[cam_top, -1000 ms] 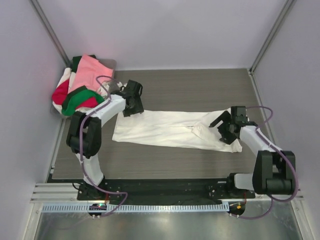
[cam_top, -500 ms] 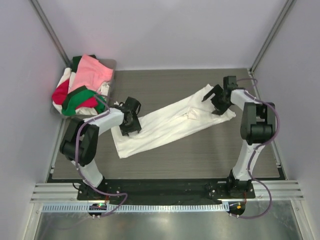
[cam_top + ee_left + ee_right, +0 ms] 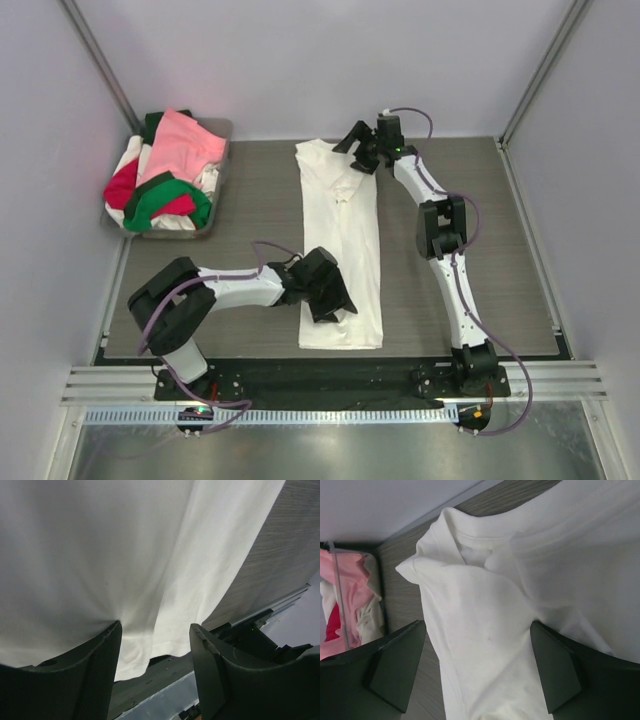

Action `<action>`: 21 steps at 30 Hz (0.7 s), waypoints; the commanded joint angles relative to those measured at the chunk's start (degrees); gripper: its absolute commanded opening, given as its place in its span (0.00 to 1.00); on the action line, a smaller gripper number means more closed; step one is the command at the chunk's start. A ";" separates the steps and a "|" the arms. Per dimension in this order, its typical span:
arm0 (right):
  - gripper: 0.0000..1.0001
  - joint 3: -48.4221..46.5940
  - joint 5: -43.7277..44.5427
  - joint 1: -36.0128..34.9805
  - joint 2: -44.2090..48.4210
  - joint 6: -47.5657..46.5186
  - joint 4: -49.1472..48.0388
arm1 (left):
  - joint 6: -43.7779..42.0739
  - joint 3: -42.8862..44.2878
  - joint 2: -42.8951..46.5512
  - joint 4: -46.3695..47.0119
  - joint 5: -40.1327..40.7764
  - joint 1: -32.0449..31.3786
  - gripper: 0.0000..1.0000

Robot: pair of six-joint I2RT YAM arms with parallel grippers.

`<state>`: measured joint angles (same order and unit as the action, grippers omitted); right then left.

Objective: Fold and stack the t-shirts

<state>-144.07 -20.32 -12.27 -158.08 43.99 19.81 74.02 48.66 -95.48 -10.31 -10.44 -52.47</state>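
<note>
A plain white t-shirt [image 3: 345, 240] lies folded into a long strip running from the far side to the near side of the table. My left gripper [image 3: 335, 300] is open and rests low on the strip's near end; in the left wrist view the white t-shirt [image 3: 100, 540] fills the space beyond my left gripper [image 3: 155, 630]. My right gripper [image 3: 358, 158] is open over the far end by the round collar; in the right wrist view the white t-shirt [image 3: 520, 580] lies between the spread fingers of my right gripper [image 3: 477, 630]. Pink [image 3: 180, 140], green [image 3: 160, 195] and red [image 3: 120, 185] t-shirts lie heaped at the far left.
The heap sits in a shallow grey tray [image 3: 222, 133] against the left wall. The pink t-shirt [image 3: 345, 575] also shows in the right wrist view. Walls close the table on the left, back and right. The table's near edge and a metal rail [image 3: 165, 700] lie just past the strip's near end.
The white strip has swung from lying across the table to lying lengthwise. My right gripper moved to the far side with the collar end; my left gripper moved toward the near edge.
</note>
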 commanded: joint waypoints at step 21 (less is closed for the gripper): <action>1.00 12.03 -5.01 -1.09 22.53 0.05 -1.45 | -8.70 18.84 14.15 -34.69 20.53 -2.73 0.60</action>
<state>-135.11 -25.39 -13.47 -149.12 46.00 17.63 69.10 65.91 -88.07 -36.49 1.54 -55.00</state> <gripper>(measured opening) 0.995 0.609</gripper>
